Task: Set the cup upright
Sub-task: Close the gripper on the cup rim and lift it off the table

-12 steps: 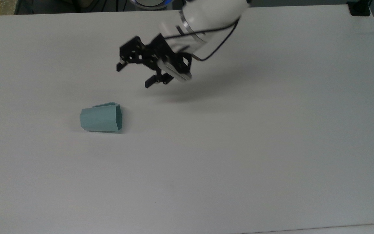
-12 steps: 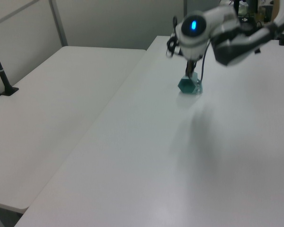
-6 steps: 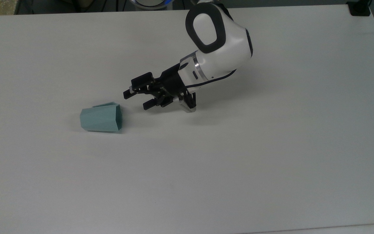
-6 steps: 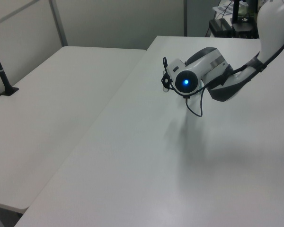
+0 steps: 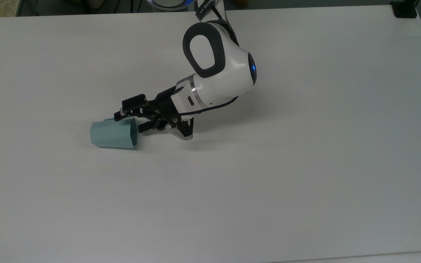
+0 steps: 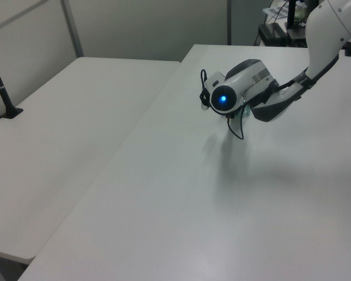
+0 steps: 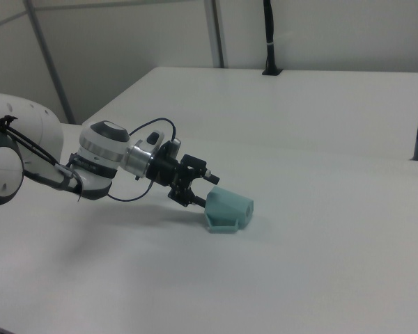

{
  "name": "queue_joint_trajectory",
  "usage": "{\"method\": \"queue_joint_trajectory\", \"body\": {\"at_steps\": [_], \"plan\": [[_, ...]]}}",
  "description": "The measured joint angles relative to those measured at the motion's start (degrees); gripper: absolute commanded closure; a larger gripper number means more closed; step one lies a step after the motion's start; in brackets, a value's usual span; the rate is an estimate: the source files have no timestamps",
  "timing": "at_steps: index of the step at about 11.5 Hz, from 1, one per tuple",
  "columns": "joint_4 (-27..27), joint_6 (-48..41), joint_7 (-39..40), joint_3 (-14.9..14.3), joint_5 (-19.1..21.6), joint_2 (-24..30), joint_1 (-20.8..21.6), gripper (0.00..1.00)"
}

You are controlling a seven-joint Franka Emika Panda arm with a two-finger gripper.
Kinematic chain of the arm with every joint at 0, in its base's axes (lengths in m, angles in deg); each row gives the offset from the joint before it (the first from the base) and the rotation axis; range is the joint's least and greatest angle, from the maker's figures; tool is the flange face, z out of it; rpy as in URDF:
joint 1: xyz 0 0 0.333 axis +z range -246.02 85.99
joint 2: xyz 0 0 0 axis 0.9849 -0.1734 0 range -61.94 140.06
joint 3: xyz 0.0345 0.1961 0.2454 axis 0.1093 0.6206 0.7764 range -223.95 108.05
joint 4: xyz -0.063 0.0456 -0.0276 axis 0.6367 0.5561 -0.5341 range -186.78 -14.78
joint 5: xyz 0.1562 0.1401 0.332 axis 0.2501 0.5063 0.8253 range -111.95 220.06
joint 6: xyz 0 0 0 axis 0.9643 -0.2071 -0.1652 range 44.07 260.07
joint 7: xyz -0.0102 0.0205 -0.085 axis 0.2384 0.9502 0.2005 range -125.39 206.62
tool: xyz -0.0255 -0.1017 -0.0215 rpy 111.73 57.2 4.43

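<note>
Under the claw (image 5: 133,120) the table (image 5: 305,164) is lying broad, white and bare, offering nothing to brace the cup (image 5: 113,134) against. Behind the claw, toward the top view's right, the white arm (image 5: 217,78) is slanting down low over the surface, with a thin black cable looping beneath its wrist; that cable is hanging close to the tabletop and could, I judge, drag if the wrist rolls.

Right at the fingertips the cup is lying on its side, its open mouth facing the claw and its narrow base pointing away to the top view's left. The fingers are standing apart, one at the rim's upper edge, the other just before the mouth; whether either is touching the rim I cannot tell.

Judging by its look, the cup is light, stiff and smooth, so it is likely sliding rather than tipping under a sideways push. Its flat facets should be giving better purchase than a round wall. Pinching the rim wall, one finger inside the mouth and one outside, seems the soundest hold. Nothing is standing in the way.
</note>
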Motion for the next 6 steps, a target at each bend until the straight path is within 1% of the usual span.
{"method": "queue_joint_trajectory", "body": {"at_steps": [2,3,4,5,6], "plan": [[0.0,1.3,0.0,0.0,-0.6,-0.5,-0.7,0.0],[0.0,1.4,0.0,0.0,-1.1,-0.8,-1.0,0.04],[0.1,1.6,0.0,0.0,-1.4,-0.9,-1.3,0.21],[0.1,1.8,0.0,0.0,-1.4,-1.0,-1.6,0.43],[0.1,1.9,0.0,0.0,-1.5,-1.1,-1.7,0.61]]}}
